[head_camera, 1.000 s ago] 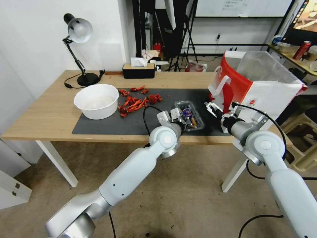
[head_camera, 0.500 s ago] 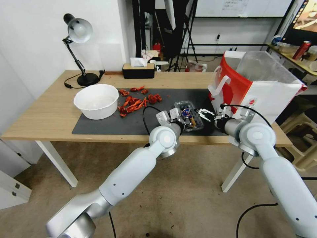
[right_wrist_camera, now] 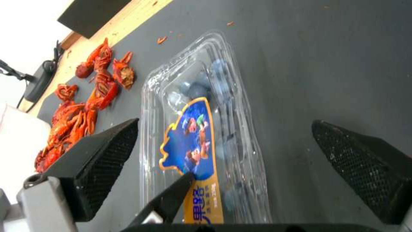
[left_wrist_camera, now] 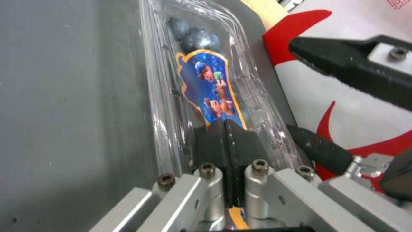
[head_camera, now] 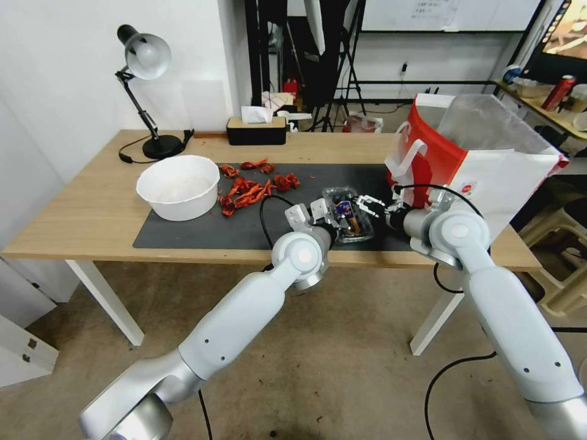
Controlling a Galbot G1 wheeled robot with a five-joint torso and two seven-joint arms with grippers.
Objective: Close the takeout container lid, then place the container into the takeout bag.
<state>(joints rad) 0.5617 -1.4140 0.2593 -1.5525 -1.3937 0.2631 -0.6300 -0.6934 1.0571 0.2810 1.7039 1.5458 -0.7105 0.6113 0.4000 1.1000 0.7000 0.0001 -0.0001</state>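
Observation:
The takeout container lies on the dark mat, blueberries showing through its clear plastic. Its lid, with a blue and orange label, lies down over the berry tray. My left gripper is shut, fingertips pressed together on the near end of the lid. My right gripper is open, its fingers straddling the container from the bag side. The takeout bag, white with a red side panel and a clear liner, stands open just right of the container.
A big white bowl stands at the mat's left end, with red crawfish shells scattered between it and the container. A desk lamp and a tissue box are at the back of the table.
My right arm has swung left from beside the bag, bringing its open gripper over the container's right end. The left gripper has stayed on the lid.

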